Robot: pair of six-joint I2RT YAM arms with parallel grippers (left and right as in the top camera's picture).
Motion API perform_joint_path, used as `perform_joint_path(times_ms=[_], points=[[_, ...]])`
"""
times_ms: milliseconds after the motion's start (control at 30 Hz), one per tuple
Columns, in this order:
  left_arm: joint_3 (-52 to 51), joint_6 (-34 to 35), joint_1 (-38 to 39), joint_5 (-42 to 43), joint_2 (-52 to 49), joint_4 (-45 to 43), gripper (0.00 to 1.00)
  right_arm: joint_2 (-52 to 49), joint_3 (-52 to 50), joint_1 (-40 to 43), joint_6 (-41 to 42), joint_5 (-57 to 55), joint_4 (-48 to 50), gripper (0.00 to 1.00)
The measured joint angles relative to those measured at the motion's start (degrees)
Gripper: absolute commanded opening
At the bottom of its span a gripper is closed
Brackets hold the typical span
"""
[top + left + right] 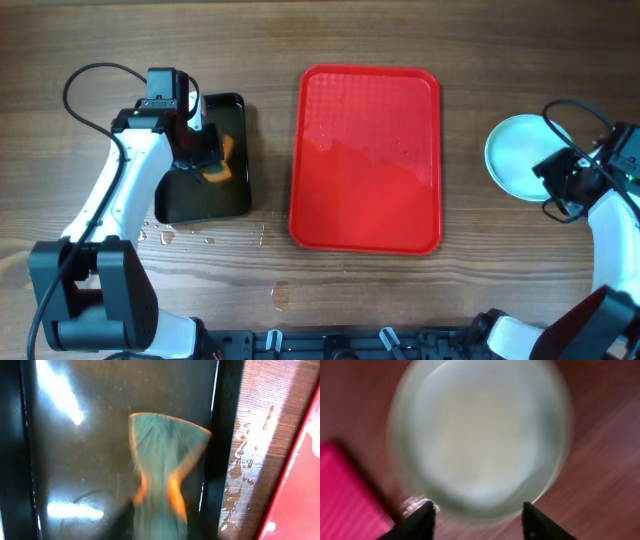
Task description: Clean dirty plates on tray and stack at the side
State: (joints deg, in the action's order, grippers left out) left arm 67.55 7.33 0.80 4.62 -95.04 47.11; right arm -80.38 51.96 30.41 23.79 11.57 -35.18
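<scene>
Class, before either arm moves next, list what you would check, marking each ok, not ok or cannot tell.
1. Tray free of plates: ok.
2. Plate on the table, right of the tray: ok.
3. Number of plates stacked there: cannot tell.
4. Right gripper open: ok.
5. Left gripper holding sponge over black tray: ok.
6. Table dry: not ok, puddles by the black tray.

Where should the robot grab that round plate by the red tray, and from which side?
Probably by its rim, at the edge facing the right gripper. The plate is shallow and lies flat on the table, so only its thin raised lip gives a hold; come in low from that side.
</scene>
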Motion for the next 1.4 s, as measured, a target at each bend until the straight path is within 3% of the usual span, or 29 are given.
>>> perform_joint_path(times_ms=[300,333,367,467,667,1000,1267,1367,1400], points=[[1.9,0.3,-0.2,0.0,8.0,10.5,1.00,23.1,0.3,-6.1,-10.7,26.1,-5.8,0.81],[2.0,0.5,-0.2,0.0,9.7,11.5,1.00,26.1,0.3,-7.7,-11.2,27.5,-6.7,0.84],[2.2,0.7,-0.2,0.0,11.8,12.9,1.00,29.9,0.4,-10.1,-11.8,29.0,-7.8,1.00],[2.3,1.1,-0.2,0.0,17.5,16.9,1.00,39.6,0.5,-17.1,-13.1,31.5,-9.5,1.00],[2.4,1.5,-0.2,0.0,30.1,23.7,1.00,48.1,0.6,-22.3,-12.3,33.0,-11.1,1.00],[2.6,1.6,-0.2,-0.2,50.3,26.5,1.00,48.5,0.7,-22.4,6.9,33.3,-12.4,1.00],[2.6,1.6,-0.2,-0.2,52.9,26.7,1.00,48.5,0.7,-22.5,25.7,33.4,-12.4,1.00],[2.6,1.6,-0.2,-0.2,52.9,26.7,1.00,48.5,0.7,-23.3,34.4,33.4,-12.4,1.00],[2.6,1.6,-0.2,-0.2,52.9,26.7,1.00,48.7,0.7,-24.1,41.5,33.2,-12.4,0.99]])
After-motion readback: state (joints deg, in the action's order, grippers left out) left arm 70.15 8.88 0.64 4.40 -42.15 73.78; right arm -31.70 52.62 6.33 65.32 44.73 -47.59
